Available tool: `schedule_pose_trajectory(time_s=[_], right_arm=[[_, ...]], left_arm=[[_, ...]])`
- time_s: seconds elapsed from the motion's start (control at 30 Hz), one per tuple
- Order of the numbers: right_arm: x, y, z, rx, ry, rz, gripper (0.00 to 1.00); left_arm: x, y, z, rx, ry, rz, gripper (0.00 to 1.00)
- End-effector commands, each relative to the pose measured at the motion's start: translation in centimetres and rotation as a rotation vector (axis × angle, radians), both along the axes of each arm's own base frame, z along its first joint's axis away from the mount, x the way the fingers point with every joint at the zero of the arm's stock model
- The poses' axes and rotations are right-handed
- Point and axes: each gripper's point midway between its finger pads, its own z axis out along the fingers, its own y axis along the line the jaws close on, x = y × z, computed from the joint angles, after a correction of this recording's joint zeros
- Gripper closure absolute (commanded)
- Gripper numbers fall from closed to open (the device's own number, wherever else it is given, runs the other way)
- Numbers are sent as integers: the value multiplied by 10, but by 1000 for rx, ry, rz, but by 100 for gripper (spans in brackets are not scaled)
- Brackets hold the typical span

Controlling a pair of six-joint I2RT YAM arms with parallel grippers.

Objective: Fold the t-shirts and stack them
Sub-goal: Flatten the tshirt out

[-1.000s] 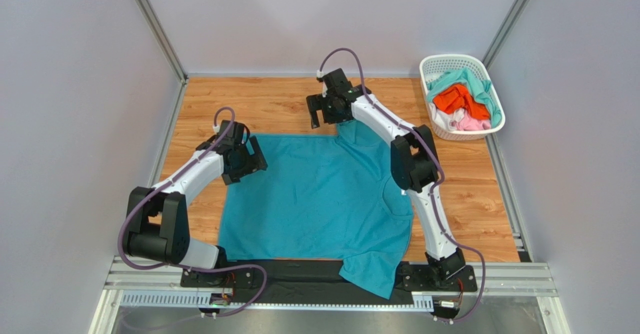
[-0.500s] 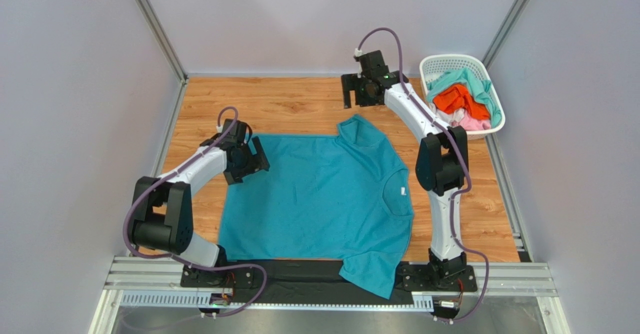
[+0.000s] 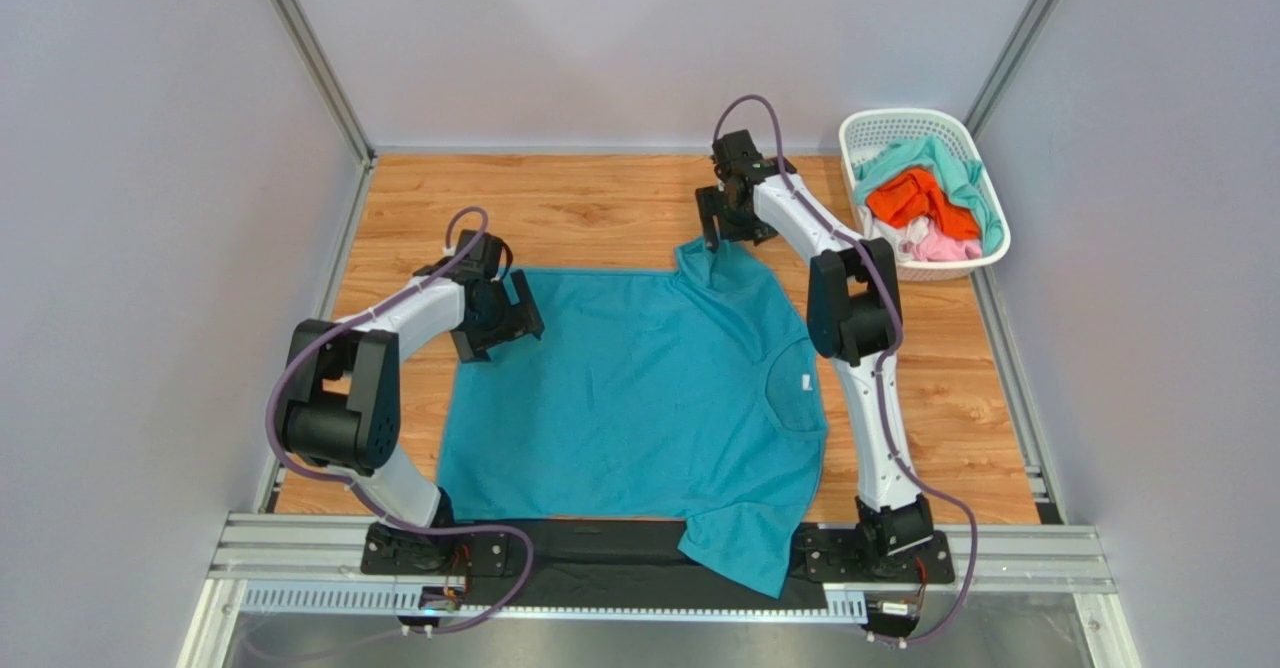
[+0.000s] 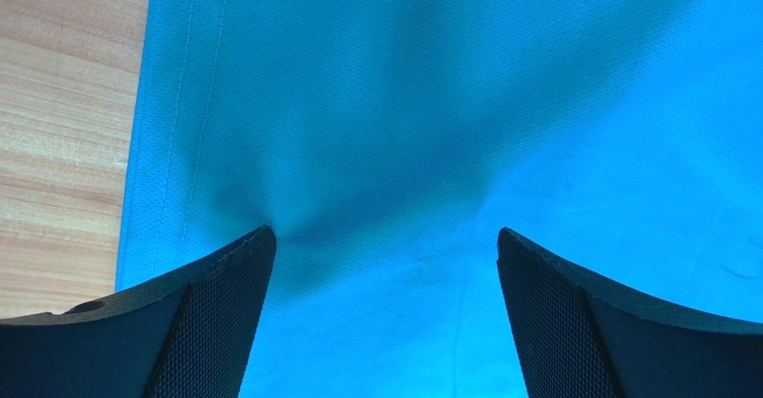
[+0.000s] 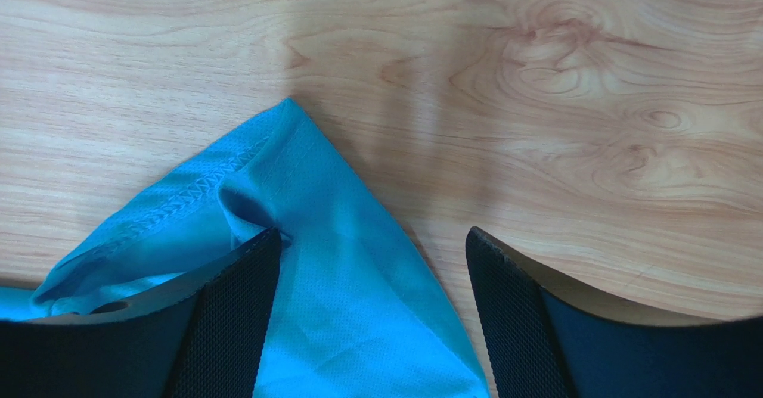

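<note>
A teal-blue t-shirt lies spread flat on the wooden table, neck with white label to the right, one sleeve at the far edge, the other hanging over the near edge. My left gripper is open, its fingers pressing on the shirt's far-left hem corner. My right gripper is open over the tip of the far sleeve, with one finger on the fabric and the other over bare wood.
A white lattice basket at the far right corner holds orange, mint-green and pale pink shirts. Grey walls and metal rails enclose the table; a black mount bar runs along the near edge.
My right gripper moved sideways toward the basket, then came down onto the far sleeve tip. The left gripper shifted slightly along the hem corner.
</note>
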Motion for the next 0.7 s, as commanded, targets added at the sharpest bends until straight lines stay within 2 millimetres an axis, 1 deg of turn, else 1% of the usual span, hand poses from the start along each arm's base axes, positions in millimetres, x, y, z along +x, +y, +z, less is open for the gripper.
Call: schedule_pose_trajectory(time_s=[0.0,0.03,0.07,0.13,0.2,0.23,0.33,0.37,0.4,0.47,0.5,0.53,0.57,0.6,0.67], right_arm=[[10,-2,3,-39,-23,28,23],[11,-2,2,-38,-22,30,24],[12,-2,1,-43,-26,26,27],[14,-5,-3,-56,-25,19,37],[15,-7,-4,-66,-26,12,43],[15,-9,-6,-70,-23,7,50],[16,-15,-5,-62,-23,-20,59],[15,-16,-7,-55,-16,-26,60],[17,-22,-6,-47,-17,-48,66],[15,-28,-7,-38,-4,-64,72],[16,-37,-8,-37,2,-84,75],[15,-41,-8,-34,9,-97,78],[14,-44,-8,-29,15,-103,79],[13,-52,-8,-30,19,-116,79],[14,-59,-6,-33,17,-129,78]], left_arm=[[13,3,9,27,-39,-7,0],[12,3,8,30,-35,-5,0],[12,4,7,36,-32,-2,0],[11,6,6,43,-24,0,0],[10,7,3,54,-14,3,0],[9,8,3,56,-12,4,0],[8,10,0,67,2,10,0],[7,11,-1,71,7,11,0],[6,11,-2,74,13,13,0],[5,12,-3,80,18,15,0],[5,14,-3,87,18,18,0],[5,14,-4,90,21,20,0],[4,15,-5,94,25,21,0],[3,15,-6,94,31,20,0],[4,14,-7,90,35,17,0]])
